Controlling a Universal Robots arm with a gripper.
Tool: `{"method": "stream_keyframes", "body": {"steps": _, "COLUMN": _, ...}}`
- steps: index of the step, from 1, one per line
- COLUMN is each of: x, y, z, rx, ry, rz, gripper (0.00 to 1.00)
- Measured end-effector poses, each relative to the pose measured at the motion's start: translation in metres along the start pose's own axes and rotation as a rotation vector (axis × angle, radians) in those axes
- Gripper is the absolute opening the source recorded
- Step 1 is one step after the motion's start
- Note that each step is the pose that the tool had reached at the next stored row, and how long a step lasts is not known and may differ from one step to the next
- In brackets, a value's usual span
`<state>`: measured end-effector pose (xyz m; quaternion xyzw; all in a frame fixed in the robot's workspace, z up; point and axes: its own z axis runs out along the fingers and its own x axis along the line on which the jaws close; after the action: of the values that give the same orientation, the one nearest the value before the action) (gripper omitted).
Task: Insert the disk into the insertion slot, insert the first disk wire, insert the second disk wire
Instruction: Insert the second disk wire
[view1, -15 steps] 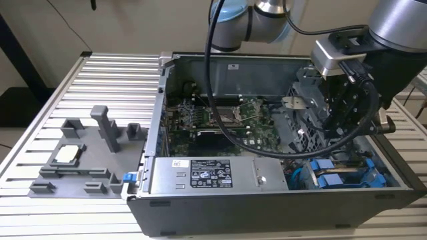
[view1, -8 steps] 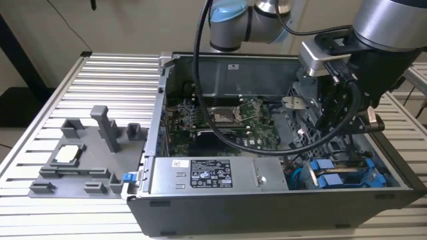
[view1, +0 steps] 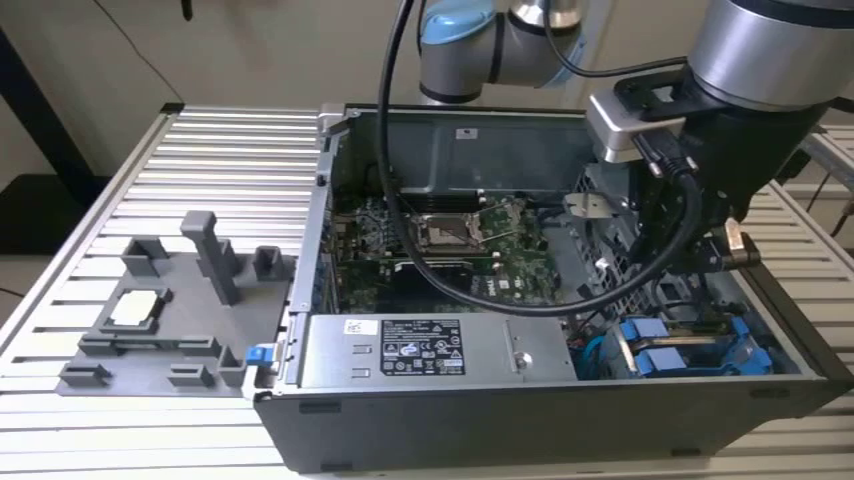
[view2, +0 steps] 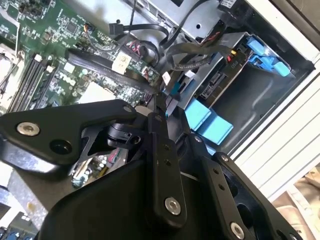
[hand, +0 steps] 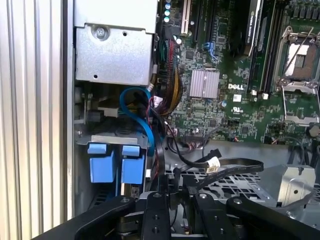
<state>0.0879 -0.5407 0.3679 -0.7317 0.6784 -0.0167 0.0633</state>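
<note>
The computer case (view1: 561, 420) sits open on a table (view1: 227, 150) made of metal strips. The robot arm (view1: 747, 110) reaches down into the case on the exterior view's right. The disk (view1: 687, 350), in its blue frame, already lies inside the slot (view2: 255, 100) at the front corner of the case, just beside a grey box (view1: 427, 350) with a sticker. In both wrist views the gripper (view2: 161, 102) (hand: 175, 189) is close to the disk's two blue tabs (hand: 114, 167) and a bunch of wires. A blue wire (hand: 142, 112) bends down next to the disk. A flat black wire (hand: 235, 167) with a pale label lies near the gripper. The gripper is open only a little; one cannot tell if it is holding a wire. A green board (view1: 441, 250) fills the middle of the case. A grey tray (view1: 147, 330) lies on the table on the exterior view's left.
</note>
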Motion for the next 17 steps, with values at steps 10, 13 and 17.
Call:
{"method": "stream_keyframes", "body": {"steps": 10, "x": 0.0, "y": 0.0004, "z": 0.0005, "rx": 0.0001, "ry": -0.0001, "rz": 0.0, "gripper": 0.18}}
{"method": "stream_keyframes", "body": {"steps": 13, "x": 0.0, "y": 0.0005, "z": 0.0006, "rx": 0.0001, "ry": 0.0, "rz": 0.0, "gripper": 0.18}}
{"method": "stream_keyframes", "body": {"steps": 17, "x": 0.0, "y": 0.0006, "z": 0.0008, "rx": 0.0001, "ry": -0.0001, "rz": 0.0, "gripper": 0.18}}
